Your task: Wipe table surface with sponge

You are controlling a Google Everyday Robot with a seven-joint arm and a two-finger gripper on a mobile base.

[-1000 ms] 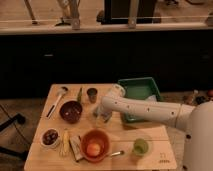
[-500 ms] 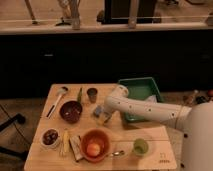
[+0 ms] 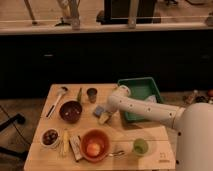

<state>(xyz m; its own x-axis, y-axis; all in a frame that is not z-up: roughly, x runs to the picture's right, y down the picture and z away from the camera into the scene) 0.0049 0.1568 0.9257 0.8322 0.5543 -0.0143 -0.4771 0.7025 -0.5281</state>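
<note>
From where I stand, the white arm (image 3: pixel 150 109) reaches in from the right, bends at its elbow near the green tray (image 3: pixel 140 89), and drops toward the middle of the wooden bench (image 3: pixel 127 145). The gripper (image 3: pixel 105 117) sits low over the bench surface, right at the sponge (image 3: pixel 100 111), a bluish block with a yellowish piece just below it. I cannot tell whether the gripper is holding it.

The sponge lies near the bench centre, between the dark bowl (image 3: pixel 70 110) on its left and the tray on its right, just below a small dark cup (image 3: pixel 92 94). A long-handled ladle (image 3: pixel 56 100) lies diagonally by the left edge. Toward the front stands an orange bowl (image 3: pixel 95 145) with a pale round thing inside, a spoon (image 3: pixel 115 153) just beside it, and a green cup (image 3: pixel 140 146) further right. At the front left sits a small bowl (image 3: pixel 50 137) of dark pieces, with a yellowish corn cob (image 3: pixel 65 142) beside it.
</note>
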